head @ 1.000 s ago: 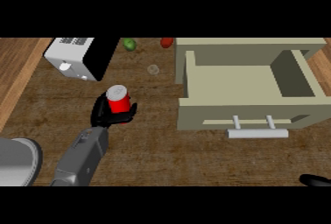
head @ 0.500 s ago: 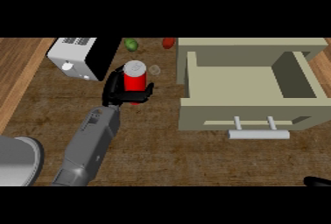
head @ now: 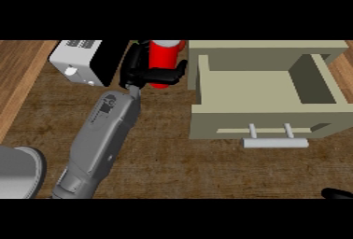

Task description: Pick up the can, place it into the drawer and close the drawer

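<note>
The red can was off the desk, held upright near the desk's far edge in the left hand, whose fingers were curled round its lower body. It hung just left of the open drawer, beside the drawer's left wall and not yet over the cavity.

The main risk, as I judged it, lay in the crossing: if the can travelled sideways too low, its base could strike that left wall and be knocked askew in the grasp. A release made before the can was fully over the drawer floor could leave it perched on the rim or let it fall back onto the desk. In closing, the drawer's handle faced the desk's near edge, so a push that met it off-centre might skew the drawer rather than seat it.

A white and black appliance stood at the far left corner, close to the forearm. A grey object lay at the left edge. The right hand barely showed at the near right corner; I could not tell its fingers' state.

No brand, label or writing could be read on anything.
</note>
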Action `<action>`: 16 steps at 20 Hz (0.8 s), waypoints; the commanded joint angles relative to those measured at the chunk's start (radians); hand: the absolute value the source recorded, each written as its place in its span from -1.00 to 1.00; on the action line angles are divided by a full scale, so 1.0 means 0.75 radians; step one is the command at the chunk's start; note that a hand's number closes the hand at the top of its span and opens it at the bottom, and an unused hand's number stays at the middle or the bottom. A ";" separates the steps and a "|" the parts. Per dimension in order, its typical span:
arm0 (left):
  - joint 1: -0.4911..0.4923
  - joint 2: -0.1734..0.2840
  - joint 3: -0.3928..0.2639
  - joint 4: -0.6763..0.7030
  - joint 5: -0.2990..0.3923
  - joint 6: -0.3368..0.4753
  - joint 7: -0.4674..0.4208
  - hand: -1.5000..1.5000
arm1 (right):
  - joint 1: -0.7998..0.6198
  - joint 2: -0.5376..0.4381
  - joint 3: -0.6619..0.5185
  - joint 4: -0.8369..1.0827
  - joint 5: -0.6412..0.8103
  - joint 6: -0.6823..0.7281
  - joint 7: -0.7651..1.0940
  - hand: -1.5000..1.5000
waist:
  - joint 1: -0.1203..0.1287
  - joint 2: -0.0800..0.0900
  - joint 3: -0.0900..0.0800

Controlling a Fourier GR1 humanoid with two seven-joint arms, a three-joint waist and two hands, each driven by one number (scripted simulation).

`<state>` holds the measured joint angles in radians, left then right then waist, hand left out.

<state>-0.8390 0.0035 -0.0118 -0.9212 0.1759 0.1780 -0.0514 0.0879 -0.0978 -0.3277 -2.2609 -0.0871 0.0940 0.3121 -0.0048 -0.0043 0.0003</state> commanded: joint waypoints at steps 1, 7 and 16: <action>-0.123 -0.004 -0.072 -0.131 0.000 0.122 0.205 1.00 | -0.035 -0.054 -0.088 0.036 -0.070 0.011 0.009 -1.00 | -0.001 0.000 0.000; -0.338 -0.005 -0.160 -0.068 0.003 0.253 0.339 1.00 | -0.005 -0.015 -0.029 -0.013 -0.035 0.011 0.009 -1.00 | -0.013 0.005 0.000; -0.708 -0.005 -0.120 0.287 0.062 0.292 0.368 1.00 | -0.050 -0.001 0.022 -0.058 0.012 -0.037 0.091 -1.00 | -0.037 0.012 0.000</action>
<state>-1.2634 0.0002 -0.1094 -0.7987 0.2167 0.3808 0.2030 0.0464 -0.1073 -0.3243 -2.2642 -0.0789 0.0784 0.3415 -0.0257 0.0037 0.0007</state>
